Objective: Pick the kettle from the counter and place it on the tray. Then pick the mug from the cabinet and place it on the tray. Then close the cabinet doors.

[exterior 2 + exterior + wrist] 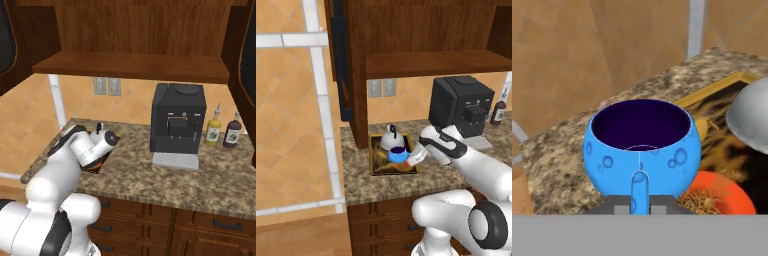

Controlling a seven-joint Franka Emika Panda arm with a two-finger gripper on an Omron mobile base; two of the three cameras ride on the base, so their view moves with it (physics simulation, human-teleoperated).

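Note:
The blue mug [397, 154] [642, 150] stands upright over the front part of the tray [375, 169] [712, 94]; I cannot tell if it rests on it. My gripper [409, 159] [639, 205] reaches in from the right and is shut on the mug's handle, one fingertip on each side. The silver-white kettle [390, 139] [753, 120] sits on the back of the tray, just behind the mug. The tray lies at the left end of the granite counter [406, 182] [150, 175]. Above it the cabinet [426, 62] is open, its doors [340, 60] [248, 55] swung out.
A black coffee machine [461, 105] [177, 117] stands on the counter right of the tray. Two bottles [213, 129] [232, 131] are at the far right by the wall. The counter's left end is close beside the tray, by a tiled wall with white strips.

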